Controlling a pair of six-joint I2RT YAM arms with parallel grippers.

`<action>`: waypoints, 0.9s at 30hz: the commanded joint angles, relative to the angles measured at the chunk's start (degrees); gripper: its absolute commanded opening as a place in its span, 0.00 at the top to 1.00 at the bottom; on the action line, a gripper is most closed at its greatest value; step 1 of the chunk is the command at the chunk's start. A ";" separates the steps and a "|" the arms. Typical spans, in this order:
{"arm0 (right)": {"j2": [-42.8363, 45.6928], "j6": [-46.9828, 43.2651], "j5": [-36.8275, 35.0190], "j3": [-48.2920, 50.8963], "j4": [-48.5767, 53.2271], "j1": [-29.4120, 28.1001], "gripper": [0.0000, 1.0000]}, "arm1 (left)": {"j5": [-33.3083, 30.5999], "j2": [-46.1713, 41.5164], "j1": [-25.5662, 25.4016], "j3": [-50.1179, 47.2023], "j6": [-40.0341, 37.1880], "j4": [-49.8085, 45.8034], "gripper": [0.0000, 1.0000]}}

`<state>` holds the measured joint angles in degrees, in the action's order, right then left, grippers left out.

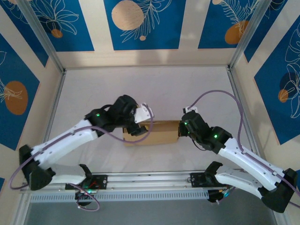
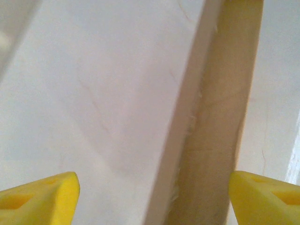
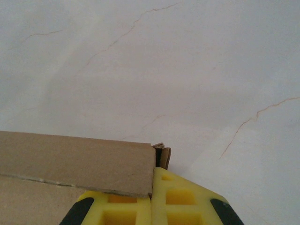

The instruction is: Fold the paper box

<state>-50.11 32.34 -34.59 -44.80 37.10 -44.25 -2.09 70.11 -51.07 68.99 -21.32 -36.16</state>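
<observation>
Plain brown paper box (image 1: 154, 132) on a white table (image 1: 140, 89) veined with faint reddish hairlines. White-and-black arms (image 1: 70, 136) show green lights and trail purple cables (image 1: 220, 93); the right gripper (image 3: 153, 185) has yellow fingers (image 3: 183, 197). Far wall (image 1: 140, 23): blue panels, orange discs, white leaf outlines, cream stripes.

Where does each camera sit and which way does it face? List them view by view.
Top external: above and behind the arms, looking down on the table; both arms show, with the box between them.
Left wrist: on the left arm, looking past the open left gripper at a box edge and the table.
Right wrist: on the right arm, looking over the shut right gripper at a box corner.
Shared: all three see the box.
</observation>
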 commanded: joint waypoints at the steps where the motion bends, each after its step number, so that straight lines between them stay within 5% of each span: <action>1: -1.57 -3.33 -0.61 -0.34 4.20 0.86 1.00 | -5.19 -5.85 0.62 -0.67 5.34 0.61 0.18; 8: -3.67 -6.89 2.01 -1.69 2.88 3.12 1.00 | -9.26 -14.48 0.79 -1.81 13.57 -11.30 0.28; 16: -4.12 -7.18 3.36 -1.87 2.36 3.52 1.00 | -15.95 -15.67 1.20 -6.22 14.20 -15.03 0.23; 27: -3.28 -6.50 3.82 -1.62 3.05 3.46 1.00 | -15.74 -11.13 6.52 -8.93 14.71 -11.61 0.55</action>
<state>-53.43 26.37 -31.88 -46.57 35.55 -40.99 -17.28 59.83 -46.72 60.75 -7.33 -48.88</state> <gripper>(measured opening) 0.066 0.471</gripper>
